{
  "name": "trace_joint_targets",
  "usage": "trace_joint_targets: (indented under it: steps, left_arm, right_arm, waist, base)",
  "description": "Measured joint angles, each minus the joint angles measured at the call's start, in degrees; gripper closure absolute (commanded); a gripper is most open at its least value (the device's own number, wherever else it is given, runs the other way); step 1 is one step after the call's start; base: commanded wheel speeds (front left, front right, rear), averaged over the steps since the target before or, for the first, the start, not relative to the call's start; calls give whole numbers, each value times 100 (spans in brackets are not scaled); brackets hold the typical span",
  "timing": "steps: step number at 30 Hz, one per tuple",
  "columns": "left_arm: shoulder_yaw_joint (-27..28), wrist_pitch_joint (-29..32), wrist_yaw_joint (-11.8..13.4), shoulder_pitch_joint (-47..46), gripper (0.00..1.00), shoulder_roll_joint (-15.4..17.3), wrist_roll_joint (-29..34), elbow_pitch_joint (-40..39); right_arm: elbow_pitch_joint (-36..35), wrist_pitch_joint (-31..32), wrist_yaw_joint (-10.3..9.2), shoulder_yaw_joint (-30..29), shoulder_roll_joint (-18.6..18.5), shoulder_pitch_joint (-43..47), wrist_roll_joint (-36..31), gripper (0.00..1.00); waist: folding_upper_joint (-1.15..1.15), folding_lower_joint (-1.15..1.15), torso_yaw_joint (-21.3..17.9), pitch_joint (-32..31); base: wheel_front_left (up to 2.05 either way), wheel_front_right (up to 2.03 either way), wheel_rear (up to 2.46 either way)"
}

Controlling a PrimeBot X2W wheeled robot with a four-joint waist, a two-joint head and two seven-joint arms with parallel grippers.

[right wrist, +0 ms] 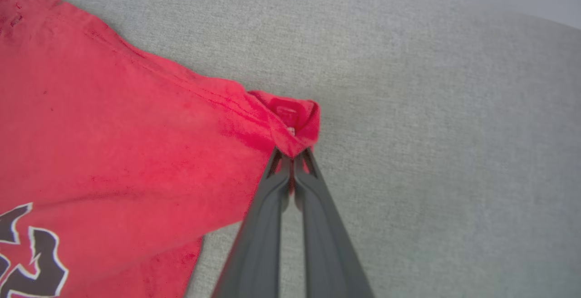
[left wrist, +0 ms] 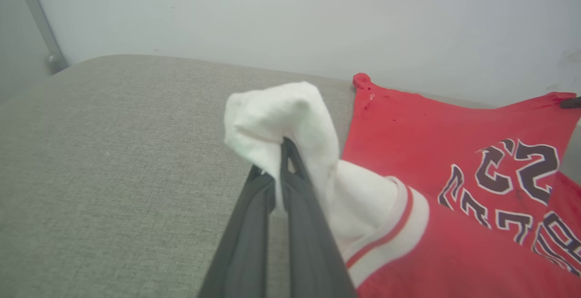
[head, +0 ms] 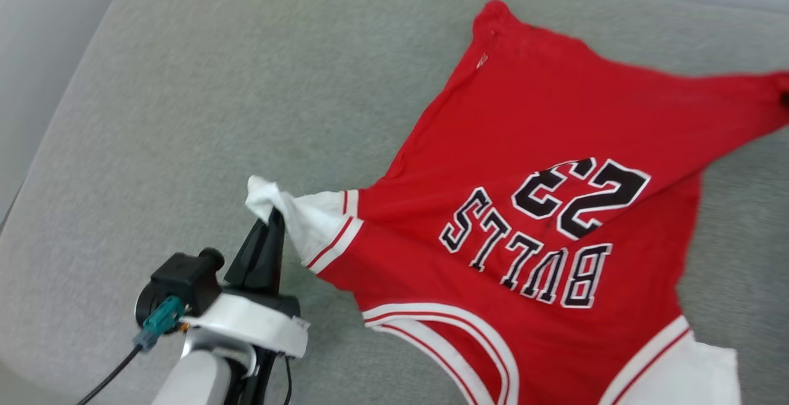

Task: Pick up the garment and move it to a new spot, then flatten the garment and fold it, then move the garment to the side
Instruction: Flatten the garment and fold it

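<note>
Left gripper [head: 275, 217] is clamped on the near white sleeve [head: 296, 214] of the garment [head: 524, 121]. Its two long, matte dark fingers are pressed together, and the soft cloth bunches into a puffy, rounded knob over their tips. Right gripper [right wrist: 292, 155] is likewise pinched closed. Its tapered fingers meet on a red hem corner [right wrist: 290, 116], which is rolled into a small crumpled fold around them.

The garment lies on a grey cushion [head: 216, 115] of coarse, finely woven fabric with a rounded corner, and it fills the right half of the head view. It is a smooth red jersey knit, spread front up. The blocky black lettering [head: 542, 232] is outlined in white and reads upside down from the head camera. Ribbed red-and-white striped trim edges the sleeve cuff and curves in a band around the neckline [head: 444, 331] at the lower edge of that view. A second white sleeve [head: 690, 374] lies flat at the lower right. The far hem corner [head: 493, 13] rests free as a small rounded point. A shallow diagonal crease runs from the gripped corner toward the number.

Behind the left fingers sits a glossy white wrist ring [head: 246, 325] with a teal plug [head: 159, 322].
</note>
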Motion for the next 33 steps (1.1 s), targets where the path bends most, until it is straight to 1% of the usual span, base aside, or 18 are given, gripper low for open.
trace_joint_targets:
  steps: [4, 6, 9, 12, 15, 18, 21, 22, 23, 24, 25, 27, 30, 33]
  left_arm:
    - [182, 141, 179, 353, 100, 136, -103, -24]
    - [286, 194, 263, 516, 100, 216, -153, -35]
    - [419, 280, 393, 748, 100, 314, -220, -90]
    - [532, 388, 527, 1027, 100, 417, -256, -167]
    - [611, 468, 626, 1288, 100, 513, -298, -248]
    - [649, 548, 697, 1445, 100, 560, -309, -356]
    - [667, 608, 733, 1552, 100, 590, -344, -420]
    - [672, 625, 748, 1591, 100, 594, -344, -443]
    - [667, 643, 762, 1625, 100, 600, -349, -466]
    - [658, 653, 765, 1639, 100, 600, -350, -481]
    - [635, 691, 766, 1642, 100, 615, -343, -494]
    - [605, 714, 783, 1642, 100, 626, -342, -523]
    - [589, 745, 784, 1644, 100, 658, -339, -546]
    - [556, 769, 783, 1600, 100, 668, -319, -589]
  right_arm:
    - [-702, 204, 0, 255, -202, 857, 445, 100]
    - [-1088, 338, 1, 353, -316, 1369, 548, 100]
    - [-1664, 580, 1, 353, -443, 2251, 733, 100]
    - [-2223, 934, 0, 356, -448, 3154, 851, 100]
    - [-2728, 1306, 1, 301, -319, 4075, 909, 100]
    - [-3143, 1575, 1, 68, -105, 4867, 949, 100]
    - [-3478, 1766, 0, -192, 232, 5555, 942, 100]
    - [-3590, 1767, 1, -264, 358, 5723, 942, 96]
    - [-3720, 1750, 1, -305, 460, 5837, 949, 19]
    - [-3865, 1625, 0, -366, 564, 5924, 992, 0]
    - [-3976, 1463, 0, -441, 657, 5947, 1028, 0]
    - [-4168, 1134, 0, -501, 727, 5959, 1015, 0]
    - [-4379, 255, 0, -554, 755, 5850, 931, 0]
    - [-4380, -669, -1, -587, 822, 5525, 893, 0]
  waist:
    - [0, 0, -366, -316]
    - [0, 0, -570, -473]
    - [0, -1, -883, -698]
    - [0, -1, -1212, -905]
    - [0, -1, -1534, -1095]
    - [0, -1, -1805, -1261]
    - [0, -1, -2004, -1398]
    - [0, -2, -2054, -1434]
    - [0, -2, -2099, -1464]
    - [0, -2, -2136, -1489]
    - [0, -2, -2165, -1505]
    - [0, -2, -2199, -1516]
    - [0, -2, -2211, -1475]
    - [0, -1, -2194, -1407]
  base:
    - [0, 0, 0]
    - [0, 0, 0]
    - [0, 0, 0]
    - [0, 0, 0]
    - [0, 0, 0]
    - [0, 0, 0]
    - [0, 0, 0]
    - [0, 0, 0]
    - [0, 0, 0]
    - [0, 0, 0]
    - [0, 0, 0]
    - [0, 0, 0]
    - [0, 0, 0]
    - [0, 0, 0]
